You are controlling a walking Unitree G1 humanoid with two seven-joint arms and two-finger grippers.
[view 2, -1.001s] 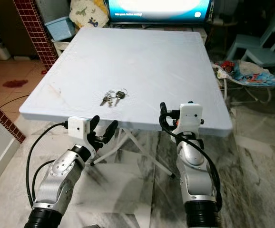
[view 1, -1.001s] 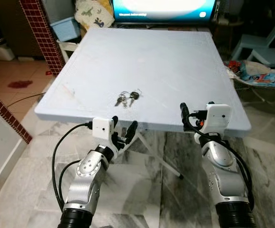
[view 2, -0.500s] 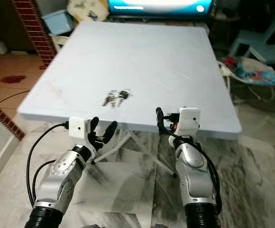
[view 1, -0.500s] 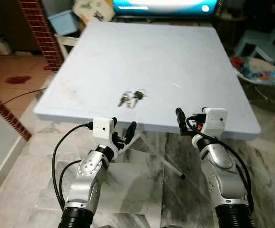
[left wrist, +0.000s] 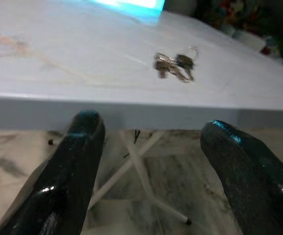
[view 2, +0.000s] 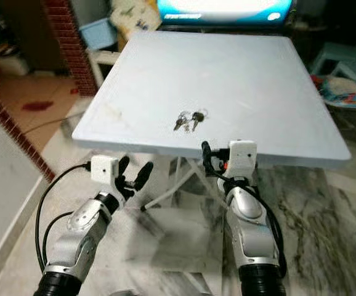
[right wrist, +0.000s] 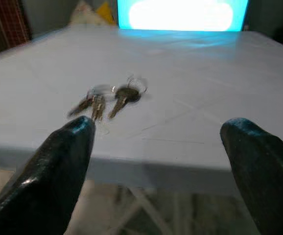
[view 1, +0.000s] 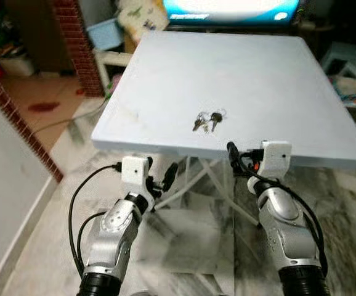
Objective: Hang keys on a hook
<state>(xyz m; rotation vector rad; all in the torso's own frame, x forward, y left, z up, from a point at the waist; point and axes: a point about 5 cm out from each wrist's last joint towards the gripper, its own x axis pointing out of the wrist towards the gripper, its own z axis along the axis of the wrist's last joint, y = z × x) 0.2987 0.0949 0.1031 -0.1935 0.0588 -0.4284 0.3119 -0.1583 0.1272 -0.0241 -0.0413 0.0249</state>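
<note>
Bunch of keys [view 1: 207, 119] flat near table [view 1: 165, 80] front edge; both grippers, left [view 1: 158, 174] and right [view 1: 246, 154], spread, empty, in front of that edge. Risk: clipping the edge, or nudging keys away.

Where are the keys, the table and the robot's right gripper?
keys [view 1: 207, 120], left eye view, middle of the bunch.
table [view 1: 239, 68], left eye view, bare part of the pale top.
right gripper [right wrist: 156, 161], right wrist view, midway between its two black fingertips, which stand apart.
</note>
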